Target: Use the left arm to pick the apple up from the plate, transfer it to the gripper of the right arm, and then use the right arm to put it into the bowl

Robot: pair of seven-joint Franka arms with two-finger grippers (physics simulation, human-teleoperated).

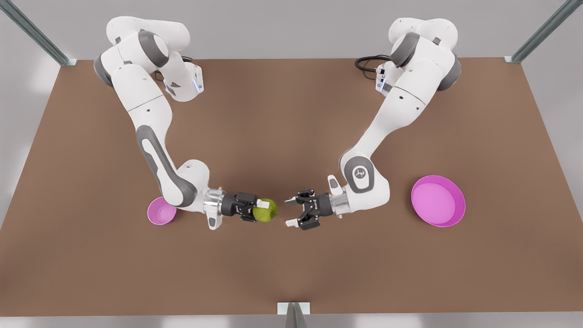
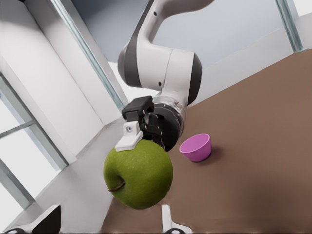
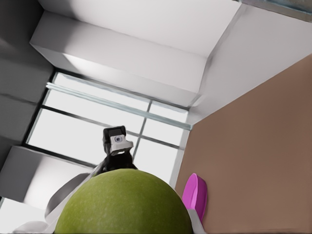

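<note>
Front view had the shiny yellow-green apple clamped in the right tool, left tool spread open just beside it.

White jointed arms, grey bands, black end effectors.

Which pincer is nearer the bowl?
Right. The right pincer, shut on the apple, is a short way from the bowl; the open left pincer lies farther off, past the apple, toward the plate.
</note>
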